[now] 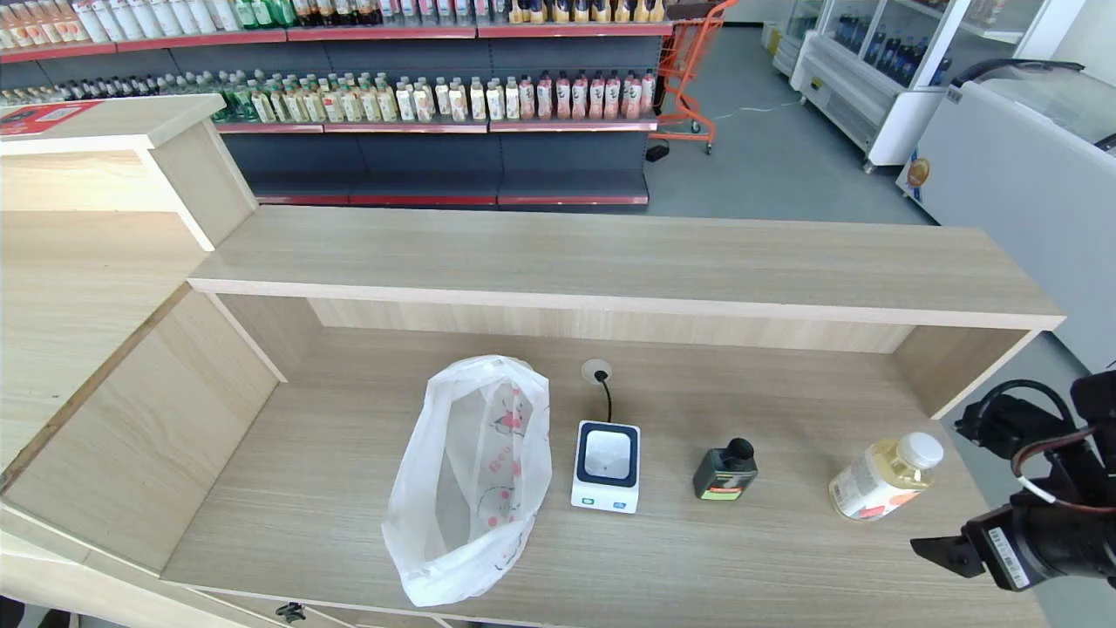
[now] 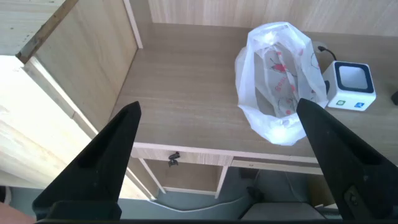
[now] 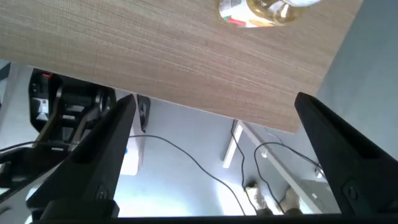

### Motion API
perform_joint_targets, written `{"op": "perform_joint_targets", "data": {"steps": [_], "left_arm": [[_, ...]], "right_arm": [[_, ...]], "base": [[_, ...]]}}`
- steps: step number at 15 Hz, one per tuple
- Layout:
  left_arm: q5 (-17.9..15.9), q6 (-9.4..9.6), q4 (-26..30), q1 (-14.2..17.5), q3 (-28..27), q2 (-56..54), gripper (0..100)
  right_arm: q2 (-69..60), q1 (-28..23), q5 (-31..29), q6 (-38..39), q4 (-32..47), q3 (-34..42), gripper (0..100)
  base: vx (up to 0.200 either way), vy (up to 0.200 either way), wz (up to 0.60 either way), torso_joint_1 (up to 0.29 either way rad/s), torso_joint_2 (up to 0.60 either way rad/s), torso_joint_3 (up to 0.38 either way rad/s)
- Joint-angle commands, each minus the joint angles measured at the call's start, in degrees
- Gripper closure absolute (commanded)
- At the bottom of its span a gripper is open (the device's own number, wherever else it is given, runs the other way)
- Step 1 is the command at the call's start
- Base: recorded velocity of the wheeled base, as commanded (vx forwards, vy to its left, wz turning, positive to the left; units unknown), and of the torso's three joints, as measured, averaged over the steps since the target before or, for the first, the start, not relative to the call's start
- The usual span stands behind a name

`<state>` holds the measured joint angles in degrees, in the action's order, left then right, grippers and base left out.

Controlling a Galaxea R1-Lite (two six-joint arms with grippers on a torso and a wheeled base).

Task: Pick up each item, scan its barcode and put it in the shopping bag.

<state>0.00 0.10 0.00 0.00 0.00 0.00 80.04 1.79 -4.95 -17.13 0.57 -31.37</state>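
A white plastic shopping bag lies open on the wooden counter, left of centre. Just right of it stands the white barcode scanner. Further right is a small dark bottle, then a pale yellow bottle with a white cap standing near the counter's right end. My right gripper hangs open off the counter's front right corner, below the yellow bottle, with nothing between its fingers. My left gripper is open and empty, held in front of the counter, short of the bag and scanner.
A raised ledge runs along the back of the counter, and wooden side walls close it on the left and right. The scanner's cable runs into a hole behind it. Shelves of bottles and freezers stand in the shop beyond.
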Motion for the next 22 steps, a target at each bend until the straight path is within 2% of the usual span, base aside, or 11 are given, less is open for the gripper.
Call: {"op": "perform_joint_targets", "data": {"steps": [1,4,9,12,21,22], "left_arm": [[0.0,-0.01,0.0,0.0,0.0,0.0,0],[0.0,-0.01,0.0,0.0,0.0,0.0,0],[0.0,-0.01,0.0,0.0,0.0,0.0,0],[0.0,-0.01,0.0,0.0,0.0,0.0,0],[0.0,-0.01,0.0,0.0,0.0,0.0,0],[0.0,-0.01,0.0,0.0,0.0,0.0,0]], "right_arm": [[13.2,0.2,-0.2,-5.2,-12.0,1.8,0],[20.5,0.8,5.7,-13.9,-23.0,1.8,0],[29.8,5.5,17.3,-20.8,-32.6,-1.1,0],[36.2,6.6,18.0,-23.3,-40.4,-2.1,0],[45.5,9.3,20.1,-23.4,-46.5,-6.2,0],[46.0,9.8,20.1,-23.3,-46.5,-6.9,100]], "base": [[0.0,0.0,0.0,0.0,0.0,0.0],[0.0,0.0,0.0,0.0,0.0,0.0],[0.0,0.0,0.0,0.0,0.0,0.0],[0.0,0.0,0.0,0.0,0.0,0.0],[0.0,0.0,0.0,0.0,0.0,0.0],[0.0,0.0,0.0,0.0,0.0,0.0]]}}
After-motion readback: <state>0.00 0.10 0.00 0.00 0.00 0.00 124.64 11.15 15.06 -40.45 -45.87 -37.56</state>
